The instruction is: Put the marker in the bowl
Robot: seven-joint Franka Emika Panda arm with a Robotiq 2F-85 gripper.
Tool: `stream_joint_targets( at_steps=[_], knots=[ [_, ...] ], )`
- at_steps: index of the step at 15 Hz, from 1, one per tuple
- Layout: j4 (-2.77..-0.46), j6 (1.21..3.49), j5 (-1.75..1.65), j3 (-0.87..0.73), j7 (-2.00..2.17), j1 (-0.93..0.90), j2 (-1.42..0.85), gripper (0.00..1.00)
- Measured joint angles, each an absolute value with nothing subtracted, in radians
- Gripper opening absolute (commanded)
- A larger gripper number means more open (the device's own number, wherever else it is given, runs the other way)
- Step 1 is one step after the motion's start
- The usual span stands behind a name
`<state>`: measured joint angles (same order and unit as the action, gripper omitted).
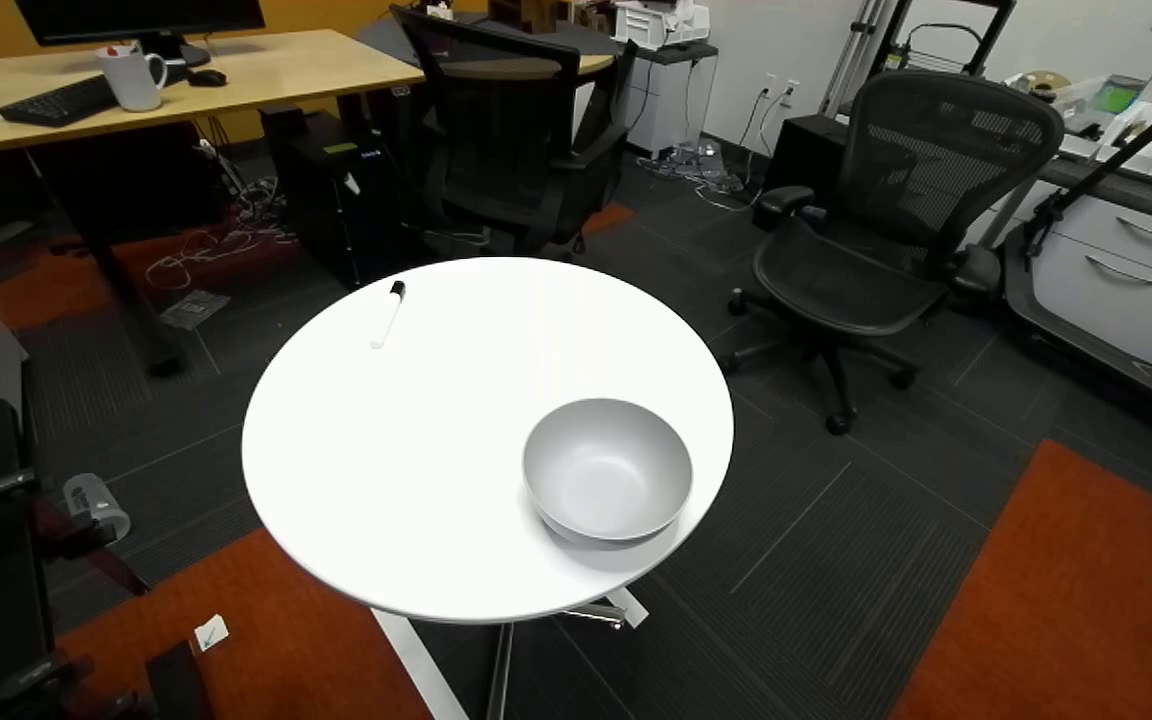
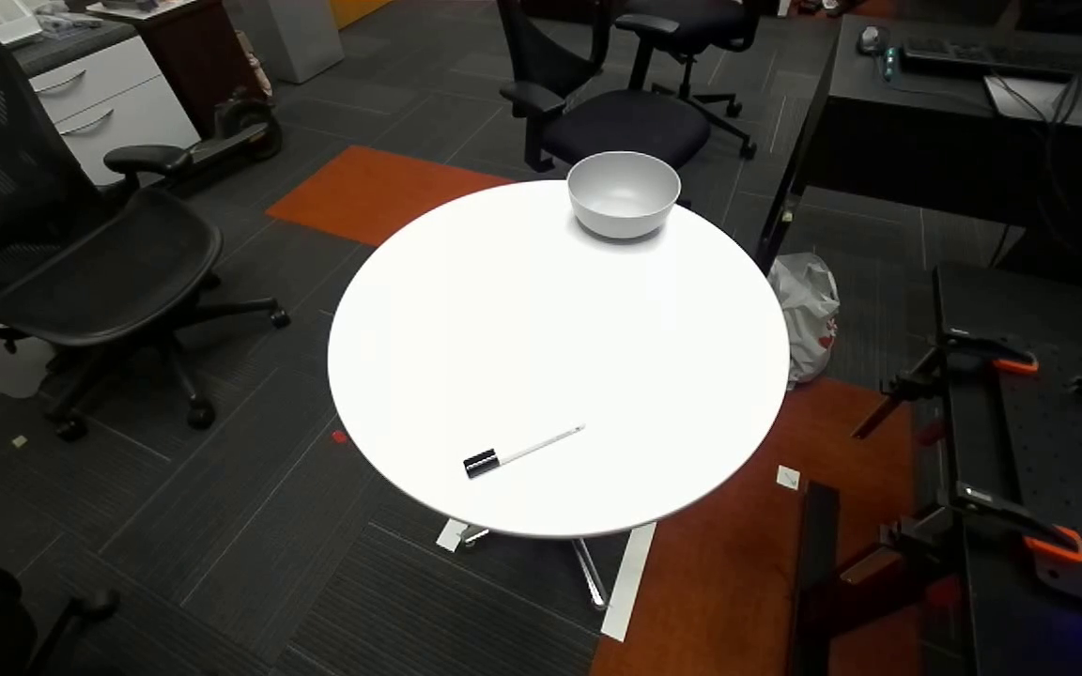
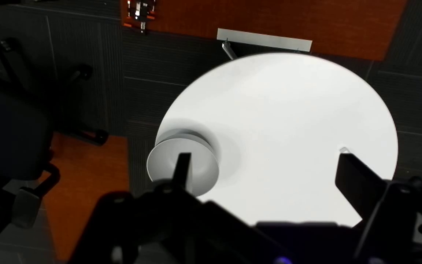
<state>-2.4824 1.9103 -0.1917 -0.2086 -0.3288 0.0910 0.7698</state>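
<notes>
The marker lies apart, below the gripper.

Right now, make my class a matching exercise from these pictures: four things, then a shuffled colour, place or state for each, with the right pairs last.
1. marker
2. bowl
3. gripper
4. table

A. black, wide open
B. white, with a round top
C. light grey, upright near the table's edge
D. lying flat, black at one end

Pairs: 1-D; 2-C; 3-A; 4-B

The black claw has blocky fingers and a blue-violet light.
</notes>
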Motion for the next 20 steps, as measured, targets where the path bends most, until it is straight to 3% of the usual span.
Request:
stream_joint_targets(
  at_steps=[8,20],
  knots=[
    [-2.498,2.079,-0.187,-0.205,-0.394,-0.020,0.613,1.00],
    [-2.431,2.438,-0.004,-0.116,-0.672,-0.140,0.045,1.00]
  ],
)
